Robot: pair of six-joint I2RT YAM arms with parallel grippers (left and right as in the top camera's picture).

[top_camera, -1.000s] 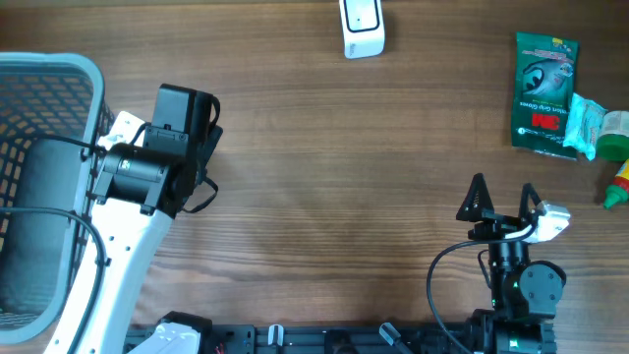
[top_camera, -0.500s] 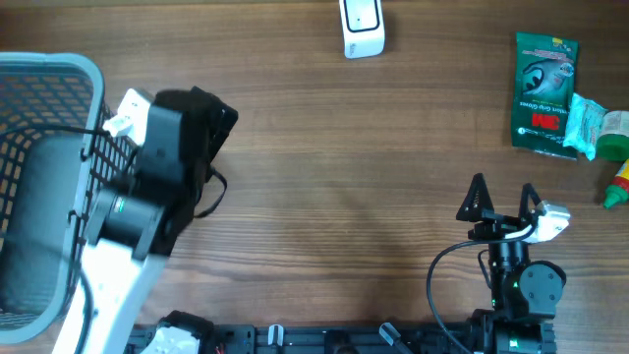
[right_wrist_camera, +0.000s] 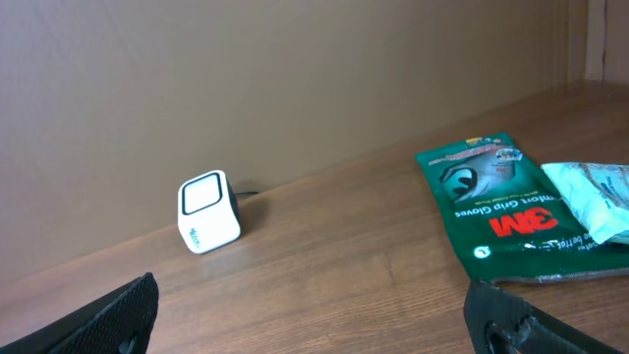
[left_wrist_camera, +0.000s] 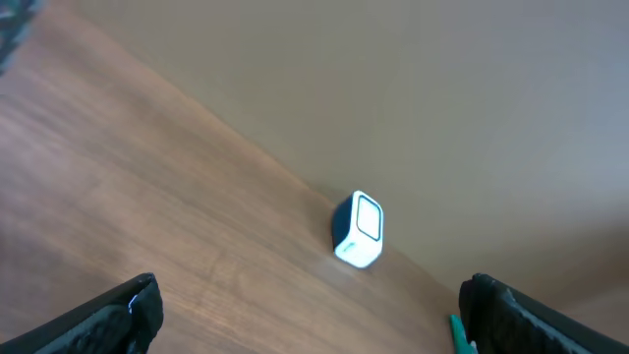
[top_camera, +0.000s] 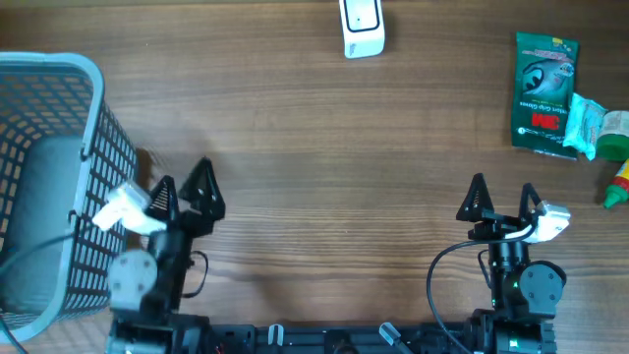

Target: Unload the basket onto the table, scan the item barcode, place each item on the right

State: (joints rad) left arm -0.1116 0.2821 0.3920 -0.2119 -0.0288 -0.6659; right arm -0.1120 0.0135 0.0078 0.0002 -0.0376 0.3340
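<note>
**2 hands spread, nothing held**

Left hand (top_camera: 184, 184) and right hand (top_camera: 503, 189) sit with fingers wide apart at the worktop's (top_camera: 324, 147) near edge. The white scanner (top_camera: 362, 28) stands at the far edge. The green glove pack (top_camera: 545, 93) lies far right, well apart from it.

The basket (top_camera: 93, 108) runs off the overhead view's left edge, and the scanner (top_camera: 362, 31) is clipped by the top edge. At the right edge a green item (top_camera: 615, 147) and a red and yellow, green-tipped item (top_camera: 619, 185) are cut off, too little showing to name them. A pale packet (top_camera: 593, 120) covers the glove pack's (top_camera: 543, 88) lower right corner, and the small print on the pack is unreadable from overhead. In its wrist view the left end effector (left_wrist_camera: 305, 317) shows only fingertips (left_wrist_camera: 118, 313) at the bottom edge. A green sliver (left_wrist_camera: 458, 332) there is too small to identify, and a dark blur (left_wrist_camera: 12, 20) fills the top left corner. The right end effector (right_wrist_camera: 314, 320) is likewise cropped to fingertips (right_wrist_camera: 108, 320), and there the packet runs off the right edge.
</note>
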